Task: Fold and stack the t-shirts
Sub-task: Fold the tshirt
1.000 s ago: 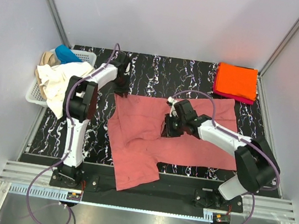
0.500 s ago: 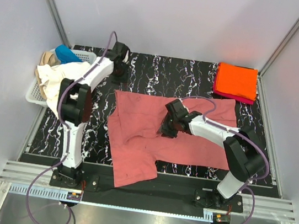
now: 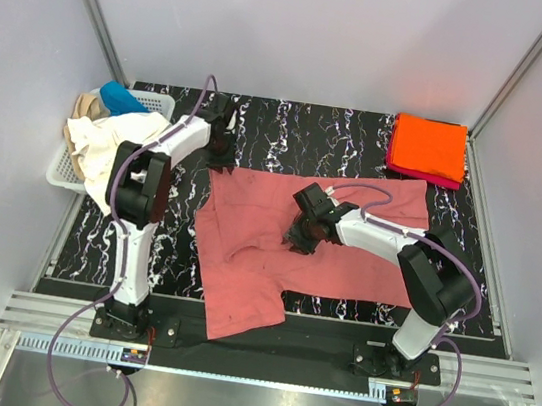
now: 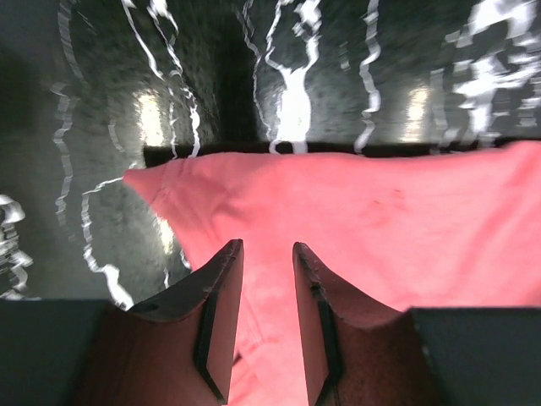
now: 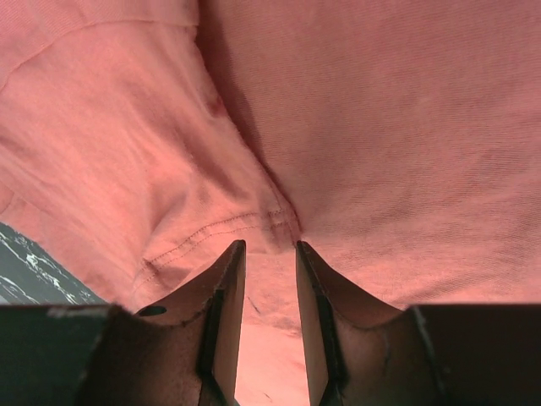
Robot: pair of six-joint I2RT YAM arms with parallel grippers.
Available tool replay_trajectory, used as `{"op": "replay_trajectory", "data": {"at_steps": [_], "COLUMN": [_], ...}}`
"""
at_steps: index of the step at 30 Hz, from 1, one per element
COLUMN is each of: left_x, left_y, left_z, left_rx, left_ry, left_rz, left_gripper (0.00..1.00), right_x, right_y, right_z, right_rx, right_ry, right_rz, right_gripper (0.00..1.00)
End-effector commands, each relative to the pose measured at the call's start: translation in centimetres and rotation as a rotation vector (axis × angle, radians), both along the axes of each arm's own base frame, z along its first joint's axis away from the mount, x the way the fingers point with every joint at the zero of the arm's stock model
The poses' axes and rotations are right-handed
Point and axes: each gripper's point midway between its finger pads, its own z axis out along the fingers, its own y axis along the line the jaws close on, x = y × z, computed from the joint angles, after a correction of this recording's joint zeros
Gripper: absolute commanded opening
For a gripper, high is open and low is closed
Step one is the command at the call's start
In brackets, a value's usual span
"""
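Note:
A dusty salmon-pink t-shirt (image 3: 347, 239) lies spread on the black marbled table, one part hanging over the near edge (image 3: 240, 315). My left gripper (image 3: 221, 156) hovers at its far-left corner (image 4: 139, 179), jaws apart, with pink cloth (image 4: 380, 228) showing under the gap (image 4: 266, 247). My right gripper (image 3: 298, 237) stands open over the shirt's middle, by a stitched seam (image 5: 211, 230), with nothing pinched between the fingers (image 5: 270, 247). An orange tee (image 3: 428, 146) sits folded square on a magenta one (image 3: 402, 170) at the far right corner.
A white lattice basket (image 3: 154, 102) at the far left holds a blue tee (image 3: 119, 98) and a tan tee (image 3: 85, 104). A cream-white tee (image 3: 106, 155) spills over its rim. Grey walls close in the table on three sides.
My right gripper has slid a little left across the shirt and its jaws have parted. My left gripper swung away toward the far edge, then came back to the shirt's corner.

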Motion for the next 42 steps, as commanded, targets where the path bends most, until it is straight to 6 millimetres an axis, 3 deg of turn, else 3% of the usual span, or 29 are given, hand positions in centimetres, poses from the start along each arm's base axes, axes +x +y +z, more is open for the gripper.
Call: {"op": "replay_trajectory", "data": {"at_steps": [1, 9, 22, 26, 27, 30, 37, 42], "left_x": [0.5, 0.4, 0.4, 0.5, 0.6, 0.9, 2.2, 3.1], "left_y": [-0.7, -0.3, -0.1, 0.0, 0.1, 0.5, 1.1, 1.1], "left_z": [-0.8, -3.2, -3.6, -3.7, -3.7, -4.1, -4.6, -5.1], "left_rx": [-0.028, 0.001, 0.013, 0.018, 0.025, 0.045, 0.071, 0.080], "left_ry": [0.000, 0.039, 0.044, 0.043, 0.039, 0.039, 0.028, 0.032], "left_rz": [-0.007, -0.008, -0.005, -0.005, -0.003, -0.002, 0.010, -0.014], "left_gripper": [0.35, 0.35, 0.34, 0.34, 0.34, 0.34, 0.35, 0.36], "right_x": [1.2, 0.8, 1.5, 1.5, 1.5, 1.4, 0.9, 0.8], "right_y": [-0.1, -0.4, -0.1, -0.4, -0.5, -1.4, -3.9, -4.6], "right_z": [1.0, 0.4, -0.1, 0.0, 0.4, 1.2, 1.3, 0.9], "right_rx": [-0.010, -0.037, -0.042, -0.048, -0.043, -0.055, -0.127, -0.169], "right_ry": [-0.035, -0.008, -0.021, -0.029, -0.042, -0.077, -0.124, -0.119], "right_rz": [-0.056, -0.056, -0.064, -0.074, -0.077, -0.085, -0.111, -0.097], "right_gripper": [0.37, 0.37, 0.34, 0.19, 0.10, 0.01, 0.00, 0.02]}}
